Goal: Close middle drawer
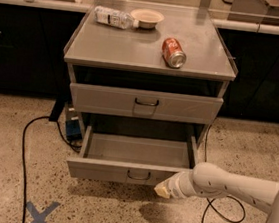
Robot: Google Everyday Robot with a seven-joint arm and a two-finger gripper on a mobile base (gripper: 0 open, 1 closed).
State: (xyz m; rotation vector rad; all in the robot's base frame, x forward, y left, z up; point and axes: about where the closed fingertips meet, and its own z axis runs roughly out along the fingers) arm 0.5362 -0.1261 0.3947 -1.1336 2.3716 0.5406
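The middle drawer (pixel 122 173) is pulled far out of the grey cabinet, and its shallow inside shows nothing in it. Its short front panel carries a small dark wire handle (pixel 138 175). My gripper (pixel 163 189) is at the lower right end of that front panel, right of the handle, on a cream arm (pixel 231 187) coming in from the right. Above it, the taller-fronted top drawer (pixel 145 103) stands out only slightly. The lowest drawer is hidden beneath the open one.
On the cabinet top (pixel 112 45) lie a red soda can (pixel 174 52), a plastic bottle (pixel 112 17) and a small bowl (pixel 147 18). A black cable (pixel 23 155) loops over the floor at the left. A blue tape cross (pixel 39 214) marks the floor. Dark counters stand behind.
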